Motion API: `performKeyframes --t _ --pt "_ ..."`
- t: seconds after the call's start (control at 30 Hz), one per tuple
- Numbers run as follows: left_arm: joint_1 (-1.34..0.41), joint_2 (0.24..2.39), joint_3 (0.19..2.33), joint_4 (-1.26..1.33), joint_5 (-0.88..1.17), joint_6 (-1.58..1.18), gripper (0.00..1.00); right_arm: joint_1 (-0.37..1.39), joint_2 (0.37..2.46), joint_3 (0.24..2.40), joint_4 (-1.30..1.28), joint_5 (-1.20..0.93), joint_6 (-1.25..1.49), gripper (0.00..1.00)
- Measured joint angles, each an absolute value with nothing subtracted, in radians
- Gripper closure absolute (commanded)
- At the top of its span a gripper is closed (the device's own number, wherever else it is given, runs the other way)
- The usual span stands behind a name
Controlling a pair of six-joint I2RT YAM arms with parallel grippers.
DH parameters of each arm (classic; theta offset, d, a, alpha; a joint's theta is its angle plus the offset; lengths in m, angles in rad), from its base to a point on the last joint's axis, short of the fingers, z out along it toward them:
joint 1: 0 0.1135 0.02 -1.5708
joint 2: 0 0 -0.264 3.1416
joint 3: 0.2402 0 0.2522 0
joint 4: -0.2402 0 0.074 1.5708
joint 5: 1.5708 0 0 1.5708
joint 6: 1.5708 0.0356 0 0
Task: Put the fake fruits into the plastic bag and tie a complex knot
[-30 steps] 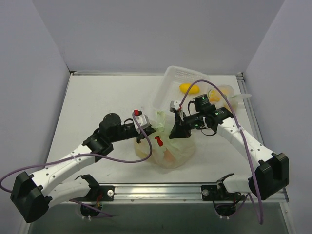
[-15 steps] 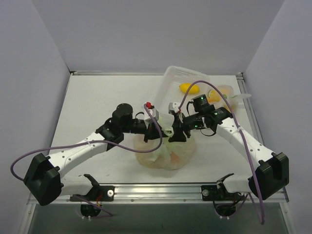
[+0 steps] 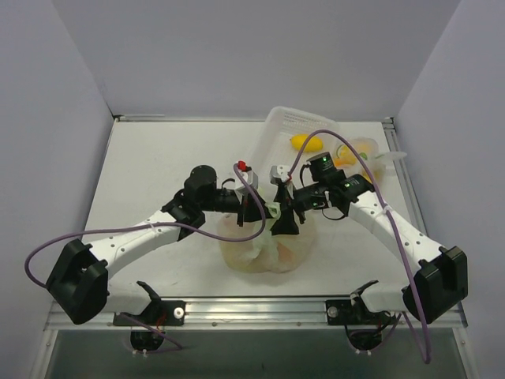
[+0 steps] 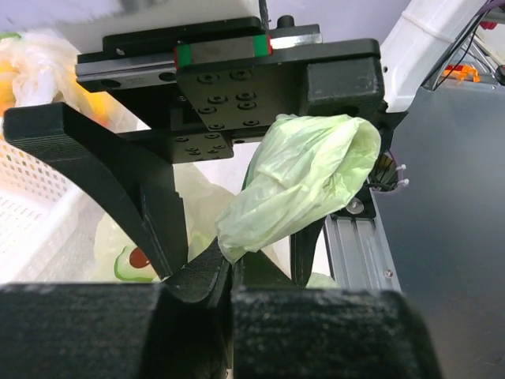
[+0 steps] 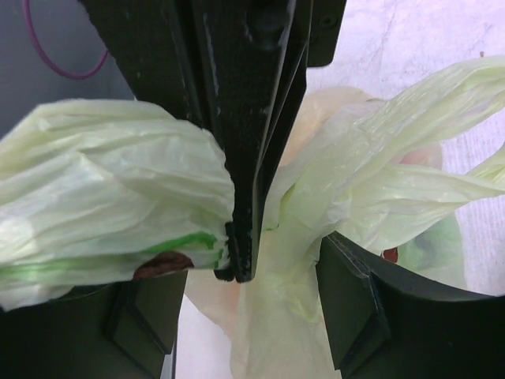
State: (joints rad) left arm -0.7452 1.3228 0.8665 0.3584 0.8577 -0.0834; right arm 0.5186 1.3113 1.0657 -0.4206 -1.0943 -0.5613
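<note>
The left arm [image 3: 134, 241] is extended from the near left corner toward the middle of the table [image 3: 150, 158]. The left gripper [image 3: 263, 211] is closed on a bunched handle of the plastic bag [image 3: 260, 253]. In the left wrist view the pale green plastic is seen pinched between the meeting fingertips, and a puffed loop of it stands above them.

The plastic bag is located at the centre of the table, near the front edge, directly below both grippers. Its body is rested on the tabletop and its upper part rises to the grippers. Orange and reddish shapes of the fake fruits [image 3: 278, 254] are visible through the thin wall; single pieces cannot be told apart. Parts of an avocado print are seen on the plastic in both wrist views.

The right gripper [image 3: 284, 223] is positioned just beside the left gripper, tip to tip, and is carried by the right arm [image 3: 394, 229] from the near right corner. Its jaws are parted. In the right wrist view its two fingers [image 5: 355, 316] are set well apart, with the closed left fingertips and folds of bag plastic located between them. Whether either finger touches the plastic cannot be told.

Further right and toward the back, a white basket [image 3: 276, 130] is seen with a yellow fruit [image 3: 306, 143] inside it.
</note>
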Motion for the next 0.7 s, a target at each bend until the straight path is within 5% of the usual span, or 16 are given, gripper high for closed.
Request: performKeyframes --t 0.23,0.4,0.5,0.53,0.6,0.63,0.7 --pt "-0.744 1.348 0.858 0.474 0.863 -0.131 1.0 0.519 1.312 1.023 -0.225 -1.134 -0.376 0.43" --pt "-0.741 1.359 0.836 0.536 0.83 -0.17 1.0 0.519 1.312 0.913 -0.016 -1.154 -0.21 0.72" --pt "-0.728 1.368 0.823 0.542 0.809 -0.183 0.82 0.522 1.313 0.873 0.064 -1.165 -0.149 0.93" --pt "-0.721 1.369 0.823 0.542 0.811 -0.195 0.69 0.523 1.313 0.864 0.084 -1.164 -0.139 0.97" --pt "-0.707 1.369 0.823 0.546 0.82 -0.207 0.6 0.525 1.313 0.858 0.114 -1.166 -0.118 1.0" --pt "-0.7 1.367 0.823 0.551 0.825 -0.214 0.34 0.526 1.313 0.858 0.126 -1.168 -0.111 1.0" --pt "-0.677 1.364 0.823 0.555 0.831 -0.228 0.21 0.529 1.313 0.858 0.141 -1.174 -0.1 1.0"
